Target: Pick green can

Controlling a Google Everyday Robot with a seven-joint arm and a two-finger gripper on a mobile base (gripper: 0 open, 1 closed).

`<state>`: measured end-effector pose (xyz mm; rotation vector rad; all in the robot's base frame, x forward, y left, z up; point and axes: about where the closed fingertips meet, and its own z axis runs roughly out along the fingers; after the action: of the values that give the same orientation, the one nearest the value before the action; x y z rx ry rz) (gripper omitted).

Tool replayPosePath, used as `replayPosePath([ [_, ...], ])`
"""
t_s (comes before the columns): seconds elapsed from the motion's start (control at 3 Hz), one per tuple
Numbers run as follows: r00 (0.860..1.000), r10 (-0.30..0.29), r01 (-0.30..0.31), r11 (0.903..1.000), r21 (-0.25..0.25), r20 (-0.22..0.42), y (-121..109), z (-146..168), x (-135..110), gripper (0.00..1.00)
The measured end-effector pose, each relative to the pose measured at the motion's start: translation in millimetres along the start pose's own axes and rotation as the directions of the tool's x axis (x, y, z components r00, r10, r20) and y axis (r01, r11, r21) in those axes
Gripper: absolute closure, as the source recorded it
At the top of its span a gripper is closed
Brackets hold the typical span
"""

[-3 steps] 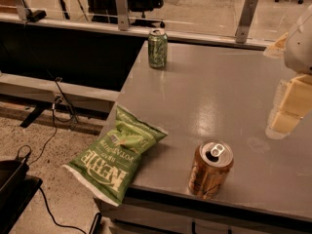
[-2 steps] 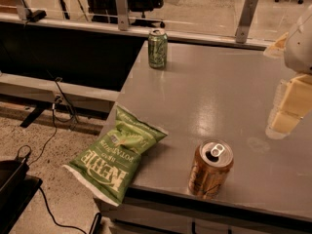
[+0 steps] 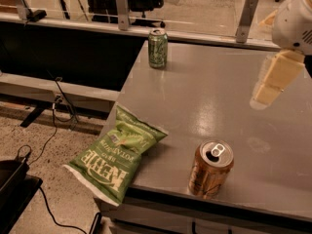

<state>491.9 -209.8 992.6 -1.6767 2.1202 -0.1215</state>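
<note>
While your gripper (image 3: 265, 89) hung at 3 o'clock in the view, above the right side of the grey table (image 3: 204, 82), it was well apart from everything standing there. You saw its pale yellowish end pointing down and left, under the white body of the arm (image 3: 292, 18). The claw was released; nothing showed in its hold.

The green can (image 3: 158, 48) stood upright at 11 o'clock on the table, close to the far left corner, silver top up, pale pattern on its side. It was touching nothing else.

At 5 o'clock you had the brown can (image 3: 210, 168), upright near the front edge, tab and opening visible on top. At 8 o'clock the green chip bag (image 3: 117, 155) lay flat across the left front corner, its lower end hanging past the edge over the speckled floor (image 3: 58, 155).

Bag and brown can were near each other but not touching; both were well apart from the green can. A black cable (image 3: 61, 99) ran along the floor at 9 o'clock, left of the table.
</note>
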Motion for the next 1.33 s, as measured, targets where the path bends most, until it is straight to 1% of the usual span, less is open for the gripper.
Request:
replayPosePath([
  [0.33, 0.990, 0.037, -0.042, 0.9983, 0.040, 0.133, -50.8, 11.3, -20.3, 0.00],
  [0.67, 0.942, 0.114, -0.135, 0.9897, 0.048, 0.314, -100.8, 30.6, -55.5, 0.00],
  [1.0, 0.872, 0.206, -0.250, 0.9674, 0.041, 0.445, -135.6, 60.6, -81.3, 0.00],
  [1.33, 0.818, 0.295, -0.362, 0.9313, 0.044, 0.494, -152.3, 103.1, -93.1, 0.00],
])
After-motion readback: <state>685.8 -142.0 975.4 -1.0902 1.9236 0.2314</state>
